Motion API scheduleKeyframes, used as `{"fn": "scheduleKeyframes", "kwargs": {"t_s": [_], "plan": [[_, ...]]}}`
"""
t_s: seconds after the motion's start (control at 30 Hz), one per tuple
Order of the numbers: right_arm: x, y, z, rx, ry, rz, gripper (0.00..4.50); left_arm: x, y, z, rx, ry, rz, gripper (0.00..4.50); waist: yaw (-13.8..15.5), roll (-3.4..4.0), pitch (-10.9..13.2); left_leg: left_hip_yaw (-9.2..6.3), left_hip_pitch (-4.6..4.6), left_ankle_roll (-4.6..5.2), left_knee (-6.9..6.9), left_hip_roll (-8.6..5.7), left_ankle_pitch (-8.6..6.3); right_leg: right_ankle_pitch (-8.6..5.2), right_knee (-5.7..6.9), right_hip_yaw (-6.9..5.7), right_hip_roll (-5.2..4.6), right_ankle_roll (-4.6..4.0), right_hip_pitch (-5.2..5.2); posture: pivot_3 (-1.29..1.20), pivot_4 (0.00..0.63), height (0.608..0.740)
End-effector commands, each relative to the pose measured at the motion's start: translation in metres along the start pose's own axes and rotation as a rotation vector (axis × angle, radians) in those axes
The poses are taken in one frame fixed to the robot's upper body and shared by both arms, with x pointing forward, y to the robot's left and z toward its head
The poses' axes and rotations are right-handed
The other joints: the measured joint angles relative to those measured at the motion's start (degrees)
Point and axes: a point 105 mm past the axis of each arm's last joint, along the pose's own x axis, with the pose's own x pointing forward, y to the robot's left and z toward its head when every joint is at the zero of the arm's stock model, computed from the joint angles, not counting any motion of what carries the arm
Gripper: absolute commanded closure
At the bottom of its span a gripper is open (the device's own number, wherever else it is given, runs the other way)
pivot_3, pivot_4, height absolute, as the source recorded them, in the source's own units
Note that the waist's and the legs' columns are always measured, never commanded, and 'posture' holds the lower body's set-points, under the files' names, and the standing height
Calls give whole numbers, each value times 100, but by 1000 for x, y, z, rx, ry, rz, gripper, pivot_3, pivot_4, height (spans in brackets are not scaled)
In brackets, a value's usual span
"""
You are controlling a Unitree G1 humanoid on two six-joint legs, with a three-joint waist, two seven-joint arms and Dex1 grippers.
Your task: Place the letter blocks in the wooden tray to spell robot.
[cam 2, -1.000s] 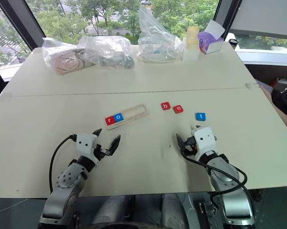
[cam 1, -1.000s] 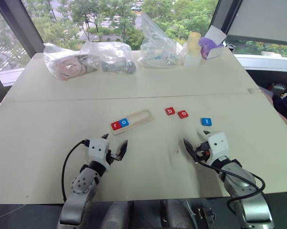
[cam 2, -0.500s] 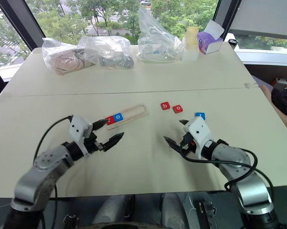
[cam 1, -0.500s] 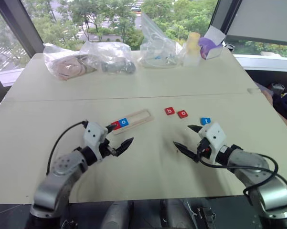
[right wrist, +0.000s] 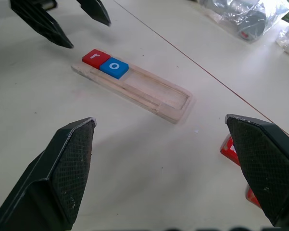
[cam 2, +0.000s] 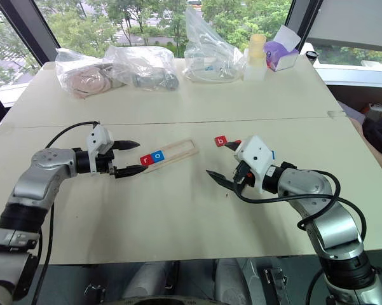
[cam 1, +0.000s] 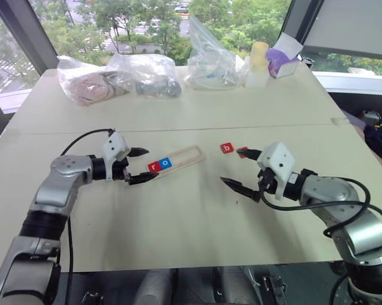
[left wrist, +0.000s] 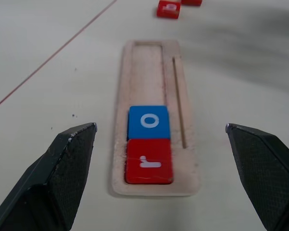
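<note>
Wooden tray (left wrist: 156,72) holds two letter blocks: red r (left wrist: 149,161), blue o (left wrist: 148,121).

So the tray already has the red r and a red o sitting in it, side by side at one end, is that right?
Not quite. The wooden tray holds the red r with a blue o next to it, not a red one. The left wrist view shows it; they do sit side by side at one end.

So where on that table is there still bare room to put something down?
The near half of the table, in front of the wooden tray and both open grippers, is bare. So is the strip between the tray and the plastic bags at the far edge. It is crowded around the red b block by the right gripper.
</note>
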Motion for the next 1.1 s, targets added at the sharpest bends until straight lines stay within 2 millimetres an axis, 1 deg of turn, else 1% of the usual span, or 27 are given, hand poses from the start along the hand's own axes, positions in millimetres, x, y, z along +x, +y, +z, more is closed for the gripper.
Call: {"fn": "scheduleKeyframes", "kwargs": {"t_s": [0.03, 0.17, 0.4, 0.53, 0.67, 0.77, 0.87, 0.97, 1.0, 1.1], "plan": [[-3, 1, 13, -39, -33, -11, 39, 6, 4, -3, 15, 12, -41, 0, -2, -1, 0, 0, 0, 0, 0, 0, 0, 0, 2, 0, 1, 0, -2, 0, 150, 740], [-6, 4, 9, -26, -21, -27, 39, 12, 10, -10, 25, 31, -47, 0, 1, -5, 3, -1, -2, 0, 2, 0, 0, 1, 9, 0, 1, 1, -5, 0, 150, 740], [-6, 10, 7, -13, -12, -31, 39, 16, 17, -21, 30, 54, -25, 0, -5, -5, 3, 1, -2, 0, 6, 0, 0, 2, 20, 1, 2, 5, -7, 0, 150, 740], [-5, 11, 6, -9, -8, -30, 39, 19, 16, -33, 22, 90, -26, 0, -2, -5, 2, 1, -1, 1, 10, 0, 0, 3, 24, 0, 2, 5, -6, 0, 150, 740], [-4, 10, 6, -14, -7, -29, 39, 22, 9, -47, 36, 137, -54, 0, -5, -4, 0, 1, 4, 0, 14, 0, 1, 3, 32, 1, 3, 6, -2, 0, 150, 740], [-4, 9, 6, -17, -7, -30, 39, 22, 5, -54, 29, 157, -70, 0, -6, -4, -3, 1, 10, 0, 16, 0, 1, 3, 40, 1, 3, 6, 0, 0, 150, 740], [-4, 7, 7, -17, -8, -32, 39, 22, 3, -56, 21, 159, -73, 0, -7, -3, -4, 1, 13, 0, 17, 0, 1, 3, 45, 2, 3, 6, 2, 0, 150, 740], [-3, 6, 8, -18, -11, -34, 0, 21, 2, -59, 23, 166, -81, 893, -8, -3, -4, 2, 14, 0, 19, -1, 1, 3, 50, 2, 3, 6, 2, 0, 150, 740], [-4, 6, 8, -18, -10, -34, 0, 20, 1, -60, 24, 169, -86, 1326, -9, -3, -4, 2, 15, 0, 21, -1, 1, 3, 54, 2, 3, 6, 2, 0, 150, 740], [-3, 6, 9, -19, -9, -34, 0, 21, -3, -60, 35, 172, -104, 1386, -10, -4, -5, 2, 16, 0, 26, -1, 2, 3, 63, 3, 4, 5, 2, 0, 150, 740]]}}
